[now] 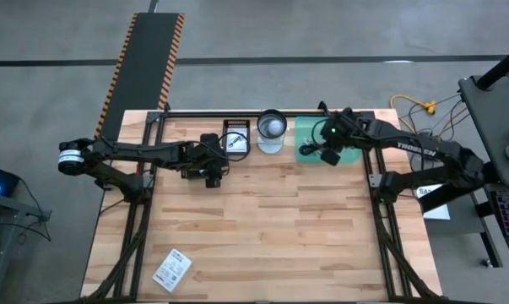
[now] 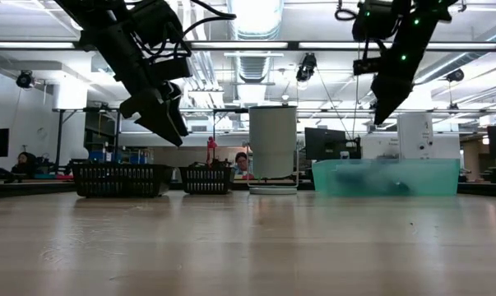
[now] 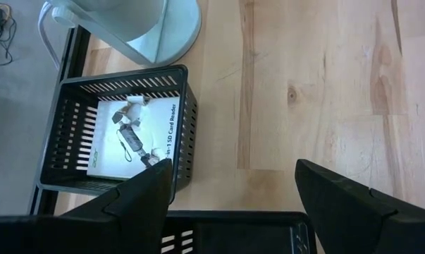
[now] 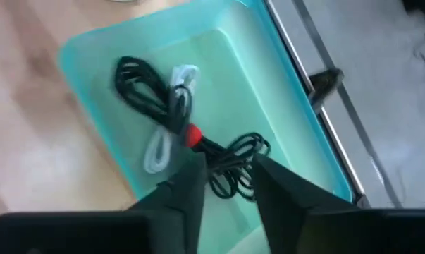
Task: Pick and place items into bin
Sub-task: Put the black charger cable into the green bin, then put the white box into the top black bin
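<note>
A teal bin stands at the table's far edge. In the right wrist view black coiled cables, a white cable and a small red bit lie on the floor of the teal bin. My right gripper hangs high over it, fingers a narrow gap apart, holding nothing. My left gripper is open, raised above the table beside a black basket that holds a white printed packet.
A white cup-like cylinder stands between the black basket and the bin. A second black basket sits under the left arm. One white packet lies flat near the table's near left corner. Bare wood fills the middle.
</note>
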You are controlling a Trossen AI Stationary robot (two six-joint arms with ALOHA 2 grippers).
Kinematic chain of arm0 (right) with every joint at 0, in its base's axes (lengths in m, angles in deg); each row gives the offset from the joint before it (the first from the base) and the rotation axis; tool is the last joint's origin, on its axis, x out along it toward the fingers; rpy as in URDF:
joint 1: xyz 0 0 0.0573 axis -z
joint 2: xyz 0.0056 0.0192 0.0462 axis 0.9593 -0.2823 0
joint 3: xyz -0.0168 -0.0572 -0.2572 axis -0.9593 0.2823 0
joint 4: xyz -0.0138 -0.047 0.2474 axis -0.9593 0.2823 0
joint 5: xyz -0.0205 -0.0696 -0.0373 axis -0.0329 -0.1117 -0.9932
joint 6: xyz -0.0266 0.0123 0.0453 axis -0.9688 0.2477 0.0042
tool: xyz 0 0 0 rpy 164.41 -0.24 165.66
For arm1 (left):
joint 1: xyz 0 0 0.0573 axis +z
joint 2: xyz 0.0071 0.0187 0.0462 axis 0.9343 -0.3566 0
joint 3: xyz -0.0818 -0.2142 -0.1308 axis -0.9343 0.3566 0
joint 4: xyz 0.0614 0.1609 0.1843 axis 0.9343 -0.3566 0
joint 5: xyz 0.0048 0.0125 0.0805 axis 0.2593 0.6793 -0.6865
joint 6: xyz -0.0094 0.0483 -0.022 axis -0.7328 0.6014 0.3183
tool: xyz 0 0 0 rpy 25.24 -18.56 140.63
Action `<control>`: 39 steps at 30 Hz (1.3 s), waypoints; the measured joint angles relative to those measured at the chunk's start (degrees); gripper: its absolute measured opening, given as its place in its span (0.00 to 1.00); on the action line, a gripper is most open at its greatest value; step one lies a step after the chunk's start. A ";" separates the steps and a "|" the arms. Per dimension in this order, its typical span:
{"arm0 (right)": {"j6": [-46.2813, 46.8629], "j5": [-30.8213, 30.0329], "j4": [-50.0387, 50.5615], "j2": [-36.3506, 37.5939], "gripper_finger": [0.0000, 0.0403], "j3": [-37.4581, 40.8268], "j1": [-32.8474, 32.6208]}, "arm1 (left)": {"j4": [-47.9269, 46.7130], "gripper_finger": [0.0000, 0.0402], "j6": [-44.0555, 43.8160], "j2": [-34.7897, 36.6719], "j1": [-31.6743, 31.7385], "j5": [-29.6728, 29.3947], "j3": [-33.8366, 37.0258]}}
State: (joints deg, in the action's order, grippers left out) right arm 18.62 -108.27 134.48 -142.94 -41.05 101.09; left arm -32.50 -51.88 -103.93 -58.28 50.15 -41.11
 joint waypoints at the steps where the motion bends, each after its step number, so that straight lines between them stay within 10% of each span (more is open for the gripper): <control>1: 1.10 -0.50 0.04 -0.48 0.30 0.02 0.12 | -0.02 0.70 0.13 0.10 0.01 0.00 0.01; 9: 9.36 2.02 -16.78 -0.75 0.44 4.04 -0.81 | -4.35 0.70 -2.99 3.30 -1.34 4.37 0.00; 17: 3.17 3.99 -42.00 -0.10 0.40 10.64 -5.41 | -15.39 0.70 -30.57 8.68 -6.67 9.55 -1.55; 39: 4.10 4.16 -48.33 -2.10 0.32 12.02 -12.04 | -22.70 0.70 -90.04 7.09 -38.86 20.94 -3.13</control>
State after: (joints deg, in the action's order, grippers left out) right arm 22.72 -104.11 86.15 -145.04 -29.03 89.04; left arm -55.20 -141.93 -96.84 -97.14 71.09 -44.24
